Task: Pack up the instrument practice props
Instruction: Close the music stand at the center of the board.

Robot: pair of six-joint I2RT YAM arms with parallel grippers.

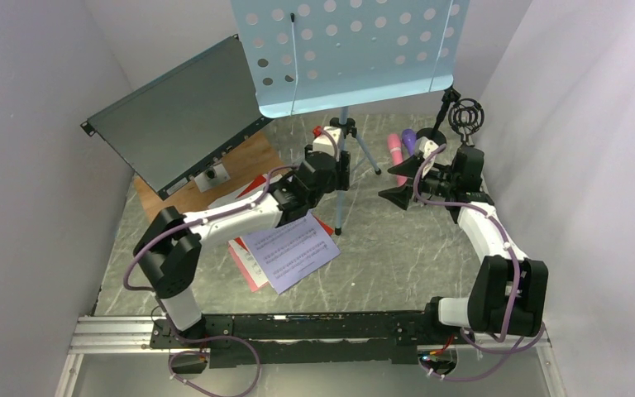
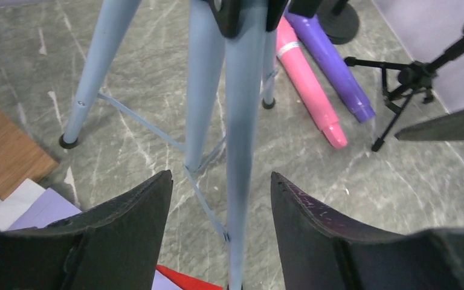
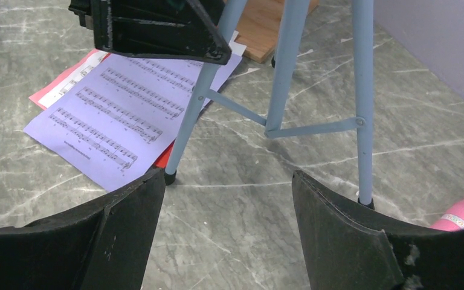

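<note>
The light-blue perforated music rack [image 1: 347,54] stands at the back on its tripod legs [image 1: 343,165]. My left gripper [image 1: 343,169] is open, and one tripod leg [image 2: 241,151] runs between its jaws [image 2: 221,174] without touching them. My right gripper [image 1: 401,182] is open and empty over bare table [image 3: 228,174], to the right of the tripod [image 3: 284,66]. The pink microphone [image 1: 396,153] and purple microphone [image 1: 409,141] lie side by side behind it. Two black mic supports [image 1: 465,116] stand at the back right. White and red sheet-music pages [image 1: 289,248] lie by the left arm.
A large dark flat metal box [image 1: 182,112] leans at the back left over a wooden board [image 1: 231,169]. Walls close in on both sides. The small black mic tripod [image 2: 411,78] stands right of the microphones [image 2: 311,90].
</note>
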